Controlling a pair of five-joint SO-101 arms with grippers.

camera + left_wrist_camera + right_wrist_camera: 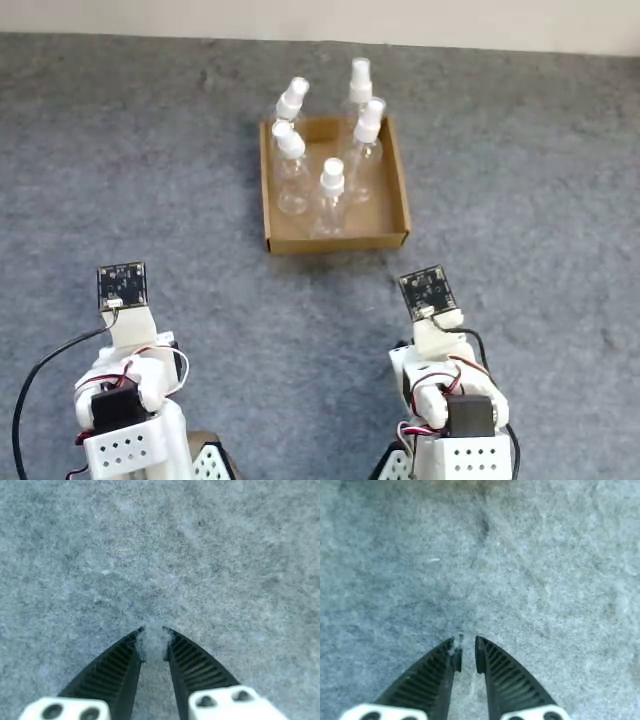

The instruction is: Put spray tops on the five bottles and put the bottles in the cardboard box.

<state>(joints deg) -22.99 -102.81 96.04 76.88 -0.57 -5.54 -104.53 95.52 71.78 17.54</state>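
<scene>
Several clear bottles with white spray tops stand upright in the cardboard box [335,241] at the table's middle back. One bottle [331,195] is nearest the front, four more [293,165] [367,140] stand behind it, and the tops of the rear ones [358,85] rise past the far wall. The left arm [125,300] and right arm [430,300] are drawn back near the front edge, well short of the box. Over bare carpet, my left gripper [154,632] is shut on nothing. My right gripper [465,642] is likewise shut and holds nothing.
Grey carpet [520,180] covers the table. A pale wall strip [450,20] runs along the back edge. A black cable [40,370] loops beside the left arm's base.
</scene>
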